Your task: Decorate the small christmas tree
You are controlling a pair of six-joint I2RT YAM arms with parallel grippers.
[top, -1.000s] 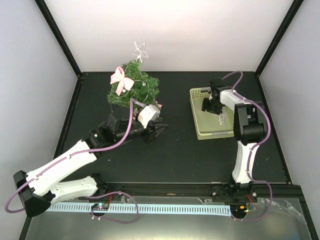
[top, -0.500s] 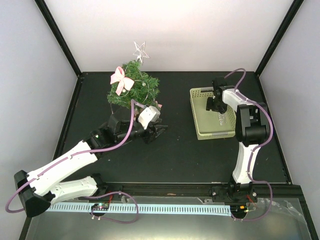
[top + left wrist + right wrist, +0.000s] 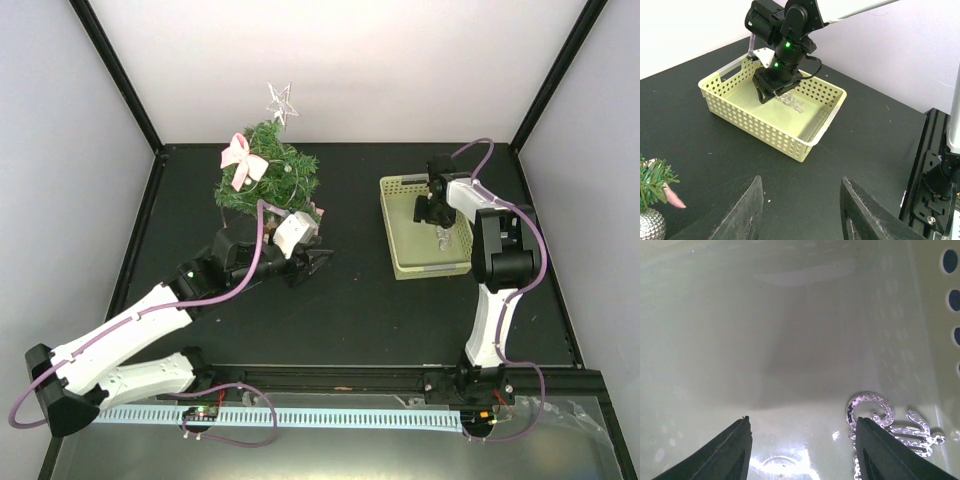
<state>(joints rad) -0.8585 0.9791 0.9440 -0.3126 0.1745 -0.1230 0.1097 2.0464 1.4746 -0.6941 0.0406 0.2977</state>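
The small christmas tree (image 3: pixel 268 182) stands at the back left, with a pink bow (image 3: pixel 240 160) on it and a silver star (image 3: pixel 282 102) on top. Its lowest branch (image 3: pixel 652 180) shows at the left edge of the left wrist view. My left gripper (image 3: pixel 322 260) (image 3: pixel 801 200) is held well above the mat just right of the tree, open and empty. My right gripper (image 3: pixel 430 212) (image 3: pixel 802 440) hangs inside the pale green basket (image 3: pixel 400 262), open, close over its floor. A silver glitter ornament (image 3: pixel 872 407) (image 3: pixel 790 102) lies beside and partly under the right fingertip (image 3: pixel 880 450).
A silver ball (image 3: pixel 650 225) and a pink tip (image 3: pixel 672 200) hang low on the tree. The basket (image 3: pixel 770 132) sits at the back right of the black mat (image 3: pixel 360 300). Black frame posts (image 3: pixel 115 70) and white walls enclose the cell.
My right gripper has shifted slightly toward the right side of the basket and its jaws have spread a little. The left arm has edged slightly.
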